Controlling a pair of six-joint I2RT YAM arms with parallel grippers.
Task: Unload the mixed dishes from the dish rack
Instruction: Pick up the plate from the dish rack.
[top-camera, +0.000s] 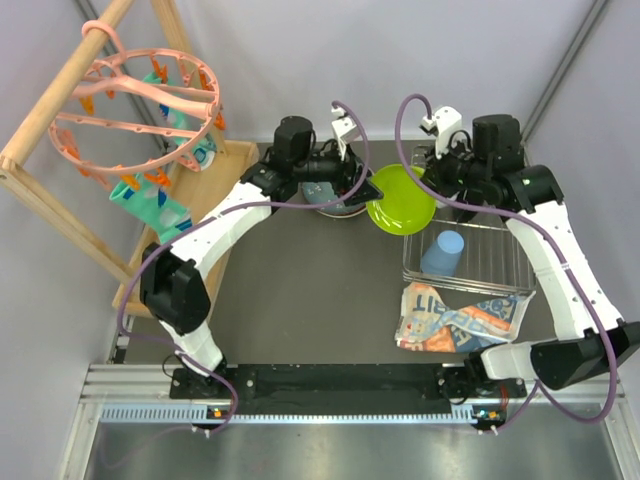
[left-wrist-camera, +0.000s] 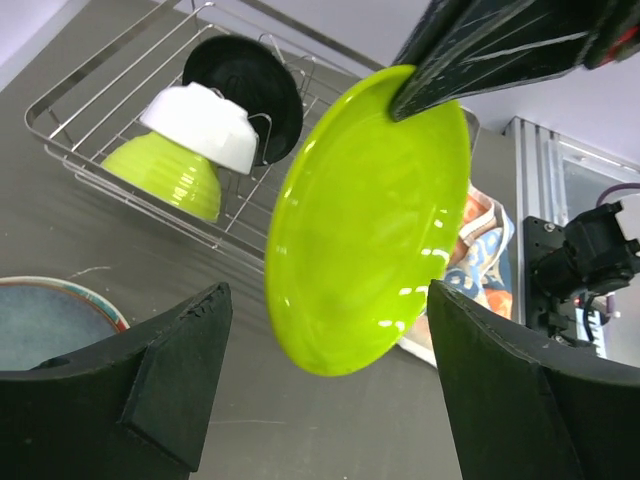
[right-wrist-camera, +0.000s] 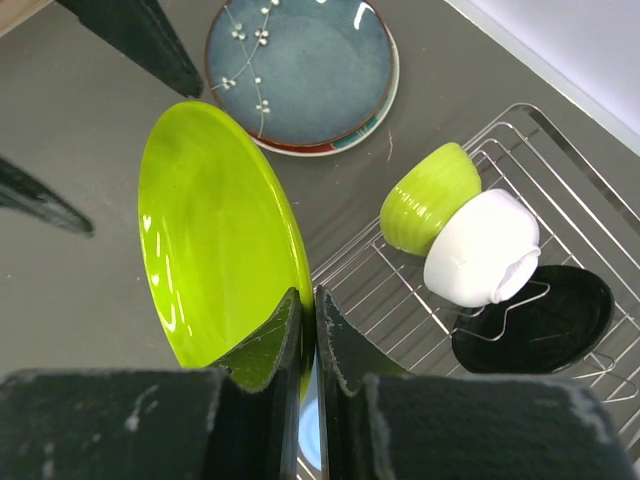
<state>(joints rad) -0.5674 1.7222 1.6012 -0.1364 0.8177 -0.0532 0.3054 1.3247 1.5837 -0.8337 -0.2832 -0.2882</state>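
The right hand (right-wrist-camera: 308, 305) pinches the rim of the green plate (right-wrist-camera: 215, 230), holding it tilted, face up, beside the dish rack (right-wrist-camera: 575, 150), above the tabletop (right-wrist-camera: 90, 150). The left hand (left-wrist-camera: 325, 300) is close by, fingers wide apart, maybe ready to take it

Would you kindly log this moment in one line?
right jaws shut on lime plate | left jaws open | teal plate on table | rack holds white bowl, lime bowl, cup

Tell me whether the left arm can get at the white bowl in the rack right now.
Probably not: the lime plate, pinched by the right gripper, hangs between the open left gripper and the white bowl in the dish rack.
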